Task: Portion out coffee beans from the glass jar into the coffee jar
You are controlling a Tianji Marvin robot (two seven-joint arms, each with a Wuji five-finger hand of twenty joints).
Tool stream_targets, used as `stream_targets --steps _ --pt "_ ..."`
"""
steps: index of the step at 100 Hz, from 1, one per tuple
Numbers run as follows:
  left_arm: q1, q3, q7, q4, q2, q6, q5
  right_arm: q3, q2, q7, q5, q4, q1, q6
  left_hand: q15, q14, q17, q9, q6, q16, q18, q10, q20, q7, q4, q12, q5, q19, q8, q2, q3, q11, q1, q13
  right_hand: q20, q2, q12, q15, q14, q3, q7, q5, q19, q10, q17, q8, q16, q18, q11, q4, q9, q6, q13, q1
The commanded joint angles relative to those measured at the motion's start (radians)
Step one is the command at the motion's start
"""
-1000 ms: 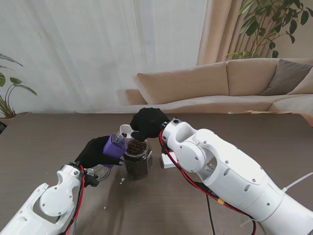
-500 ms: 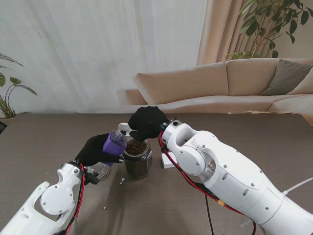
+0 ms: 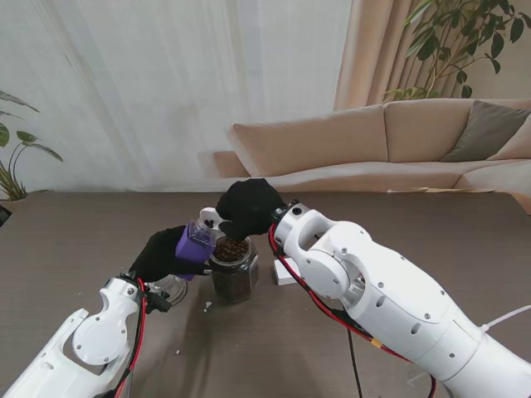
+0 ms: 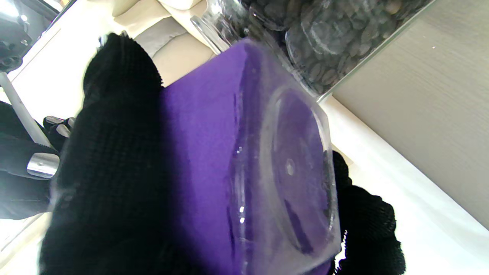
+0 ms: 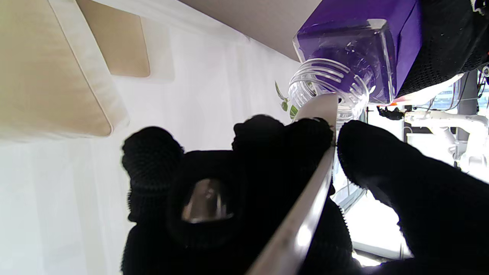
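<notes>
Clear hexagonal glass jar (image 3: 233, 269) of dark coffee beans stands open mid-table. The purple-labelled clear plastic coffee jar (image 3: 197, 240), tilted with its mouth toward it, is clasped in the left hand (image 3: 164, 254). The right hand (image 3: 248, 207), above, pinches a white plastic scoop handle (image 5: 305, 214). Advisable: level the scoop, deliver beans well inside the threaded mouth.

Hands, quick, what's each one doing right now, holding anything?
Left hand: shut on the purple-labelled coffee jar, tilted beside the glass jar.
Right hand: shut on a white plastic scoop handle reaching to the coffee jar's mouth.
</notes>
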Motion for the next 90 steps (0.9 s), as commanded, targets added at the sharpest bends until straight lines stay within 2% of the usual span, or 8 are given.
stream_targets --steps 1,43,90 --pt "0.000 0.010 -0.016 -0.005 -0.011 -0.012 0.002 -0.008 -0.006 -0.001 -0.014 0.001 -0.006 -0.021 0.151 0.043 -0.081 0.043 -0.115 0.047 -0.077 -0.034 0.011 0.147 0.028 0.046 0.065 -0.018 0.074 0.588 0.389 0.111 0.377 0.023 0.002 0.007 0.007 0.004 -0.092 0.009 0.022 0.030 -0.010 0.015 0.096 0.001 -0.001 -0.011 0.003 0.025 0.033 -0.030 0.027 -0.021" --pt "0.007 0.030 0.041 0.016 -0.022 -0.031 0.021 0.000 0.001 -0.049 -0.078 0.002 -0.020 -0.085 0.145 0.045 -0.089 0.043 -0.125 0.051 -0.076 -0.038 0.009 0.145 0.029 0.049 0.065 -0.020 0.089 0.602 0.376 0.102 0.377 0.014 0.001 0.008 0.005 0.002 -0.095 0.013 0.024 0.030 -0.010 0.013 0.095 -0.002 -0.002 -0.012 0.004 0.022 0.033 -0.034 0.027 -0.024" --pt "0.005 0.048 0.091 0.032 -0.031 -0.040 0.043 0.002 0.007 -0.100 -0.145 0.000 -0.023 -0.118 0.148 0.045 -0.086 0.046 -0.129 0.053 -0.077 -0.038 0.010 0.142 0.029 0.054 0.066 -0.017 0.092 0.602 0.374 0.101 0.377 0.017 -0.001 0.008 0.004 0.000 -0.099 0.013 0.025 0.029 -0.014 0.010 0.095 -0.003 -0.003 -0.015 0.005 0.022 0.032 -0.034 0.027 -0.025"
